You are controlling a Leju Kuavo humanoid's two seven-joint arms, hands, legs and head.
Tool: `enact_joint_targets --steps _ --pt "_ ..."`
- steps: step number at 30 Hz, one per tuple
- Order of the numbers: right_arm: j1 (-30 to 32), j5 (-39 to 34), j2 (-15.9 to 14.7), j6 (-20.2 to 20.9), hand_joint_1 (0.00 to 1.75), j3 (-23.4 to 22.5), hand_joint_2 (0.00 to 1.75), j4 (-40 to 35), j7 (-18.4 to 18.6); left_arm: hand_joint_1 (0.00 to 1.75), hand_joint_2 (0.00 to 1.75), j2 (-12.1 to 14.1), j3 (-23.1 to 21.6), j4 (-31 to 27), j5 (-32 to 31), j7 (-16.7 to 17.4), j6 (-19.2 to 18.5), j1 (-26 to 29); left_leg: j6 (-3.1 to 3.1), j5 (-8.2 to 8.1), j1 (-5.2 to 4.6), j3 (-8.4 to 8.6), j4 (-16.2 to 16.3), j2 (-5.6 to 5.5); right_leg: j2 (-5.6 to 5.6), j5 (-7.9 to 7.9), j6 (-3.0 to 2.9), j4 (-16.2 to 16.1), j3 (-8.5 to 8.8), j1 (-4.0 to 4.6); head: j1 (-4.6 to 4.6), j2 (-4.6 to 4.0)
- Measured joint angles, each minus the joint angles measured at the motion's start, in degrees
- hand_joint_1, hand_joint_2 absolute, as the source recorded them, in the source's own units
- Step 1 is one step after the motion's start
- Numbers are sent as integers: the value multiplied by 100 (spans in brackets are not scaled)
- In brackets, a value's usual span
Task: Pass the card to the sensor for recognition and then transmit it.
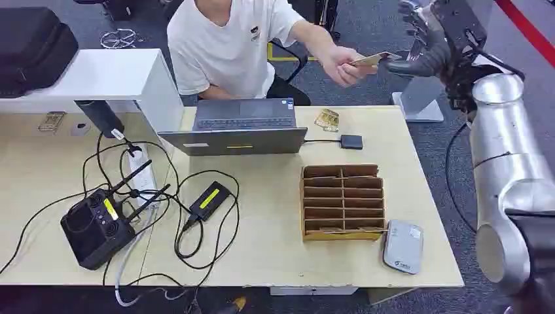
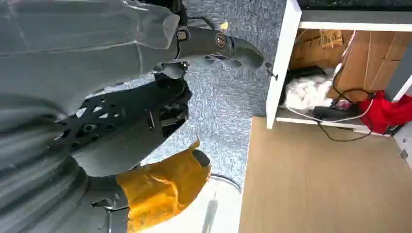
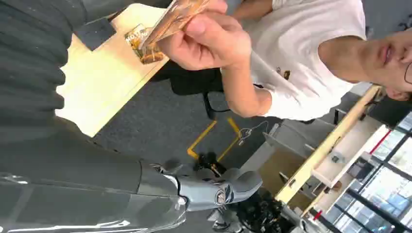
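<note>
A person in a white shirt (image 1: 226, 46) sits behind the table and holds a tan card (image 1: 368, 59) out to the right in one hand (image 1: 341, 65). My right hand (image 1: 424, 46) is raised past the table's far right corner, its fingers spread and its thumb reaching to the card's outer end. In the right wrist view the card (image 3: 172, 18) sits pinched in the person's fingers (image 3: 209, 41), with my thumb (image 3: 228, 188) right by it. The black sensor (image 1: 351, 141) lies beside the laptop. My left hand (image 2: 214, 46) hangs over the carpet, holding nothing.
On the table (image 1: 419, 196) are a grey laptop (image 1: 242, 127), a small stack of cards (image 1: 326, 119), a cardboard slotted box (image 1: 342, 201), a white device (image 1: 402, 246), a black controller (image 1: 98, 226), an adapter (image 1: 209, 199) and loose cables.
</note>
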Motion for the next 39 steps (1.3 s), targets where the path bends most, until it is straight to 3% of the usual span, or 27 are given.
enact_joint_targets --steps 4,5,6,11,18,29,39 --pt "33 -70 17 -19 0 177 175 -11 -39 0 175 15 2 7 -70 -9 2 -6 0 0 1 0 0 0 0 0 0 1 -1 1 -2 0" --pt "35 -72 22 -31 14 206 175 -15 -42 0 175 17 2 9 -72 -11 13 -7 0 0 1 0 0 0 0 0 0 1 -1 1 -2 0" --pt "39 -79 24 -50 175 239 175 -26 -42 0 175 17 2 9 -72 -26 53 -7 0 0 2 0 0 0 0 0 0 2 -1 2 0 0" --pt "82 -232 26 -208 175 422 175 -50 -77 0 175 -81 98 9 46 -214 400 -12 0 -1 2 2 0 9 13 0 -1 1 -2 2 0 0" --pt "152 -422 18 -232 175 575 175 -90 -96 0 175 -153 383 9 404 -190 149 -19 -3 -3 1 5 0 12 17 1 -2 1 -4 7 0 0" --pt "209 -627 -55 -260 175 680 175 -151 -88 0 175 -186 756 9 573 -485 621 -107 -4 -2 3 9 0 20 24 1 -4 3 -4 13 -2 0" --pt "285 -675 -90 -286 175 750 175 -179 -88 0 175 -190 800 9 549 -494 605 -107 -6 -4 3 12 0 29 30 2 -5 2 -4 14 0 0"
